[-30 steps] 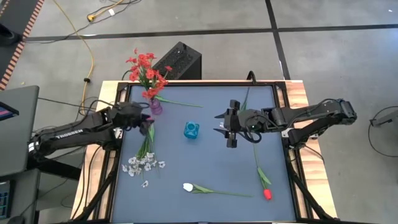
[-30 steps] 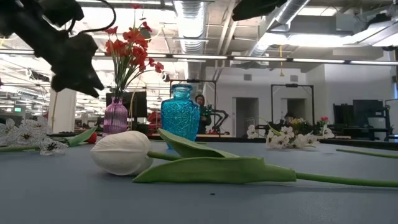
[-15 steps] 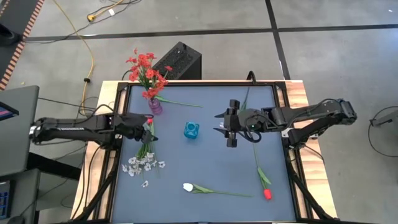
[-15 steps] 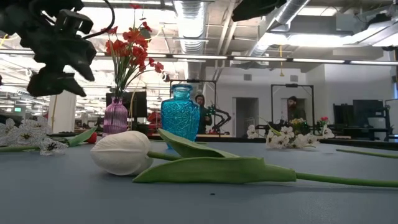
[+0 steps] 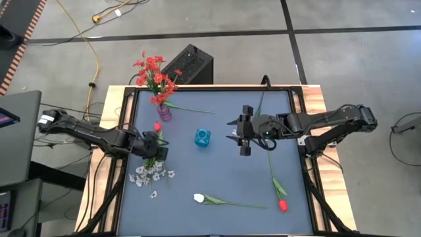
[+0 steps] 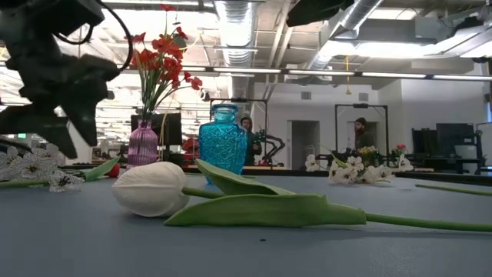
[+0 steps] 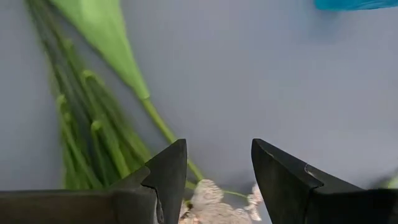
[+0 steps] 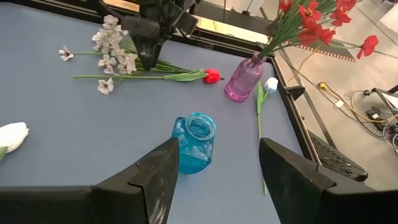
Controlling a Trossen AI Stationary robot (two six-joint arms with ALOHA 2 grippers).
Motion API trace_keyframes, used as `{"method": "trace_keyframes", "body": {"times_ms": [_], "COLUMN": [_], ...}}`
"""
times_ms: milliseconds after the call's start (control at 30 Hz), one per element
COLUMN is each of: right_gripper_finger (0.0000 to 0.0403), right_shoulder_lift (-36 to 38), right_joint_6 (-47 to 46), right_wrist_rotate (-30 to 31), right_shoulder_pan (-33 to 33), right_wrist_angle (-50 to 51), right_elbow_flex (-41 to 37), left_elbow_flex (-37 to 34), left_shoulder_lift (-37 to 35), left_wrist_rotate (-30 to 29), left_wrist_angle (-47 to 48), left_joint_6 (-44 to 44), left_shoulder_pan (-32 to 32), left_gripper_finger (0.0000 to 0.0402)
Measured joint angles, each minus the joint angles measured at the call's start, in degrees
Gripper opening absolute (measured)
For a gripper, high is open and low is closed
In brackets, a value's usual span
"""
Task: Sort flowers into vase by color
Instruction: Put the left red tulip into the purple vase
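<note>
Surface: blue-grey table (image 5: 217, 171), open workshop beyond. Left gripper (image 5: 152, 146), left of centre in the high view, had dropped over the stems of the white blossom spray (image 5: 151, 174) from beside the pink vase (image 5: 164, 112); fingers (image 7: 168, 171) apart, empty, so a pickup looked next. Red tulip (image 5: 157, 126) lay just above it. Right gripper (image 5: 241, 137), centre, unmoved, jaws wide, beside the blue vase (image 5: 202, 138). 1 white tulip (image 5: 199, 197) lower centre, 1 red tulip bud (image 5: 283, 205) lower right.

Left pincer (image 5: 152, 146) hangs low, parted; right pincer (image 5: 238, 136) hovers agape.
</note>
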State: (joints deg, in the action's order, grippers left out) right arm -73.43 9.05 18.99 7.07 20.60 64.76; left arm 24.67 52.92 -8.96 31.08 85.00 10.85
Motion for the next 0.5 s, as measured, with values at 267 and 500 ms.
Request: {"method": "trace_keyframes", "body": {"times_ms": [267,500], "right_gripper_finger": [0.0249,0.0249], "right_shoulder_lift": [0.00,0.00], "right_joint_6": [0.46,0.60], "right_wrist_rotate": [-2.28,-4.12], "right_shoulder_pan": [-0.49,-0.87], "right_wrist_angle": [0.09,0.28], "right_elbow_flex": [0.02,0.01], "left_elbow_flex": [0.00,0.03], "left_shoulder_lift": [6.14,13.03], "left_wrist_rotate": [-3.30,-2.25], "left_wrist_angle": [0.17,-3.78], "left_joint_6": [4.17,3.52], "left_shoulder_pan": [1.77,1.77], "left_gripper_finger": [0.0169,0.0169]}}
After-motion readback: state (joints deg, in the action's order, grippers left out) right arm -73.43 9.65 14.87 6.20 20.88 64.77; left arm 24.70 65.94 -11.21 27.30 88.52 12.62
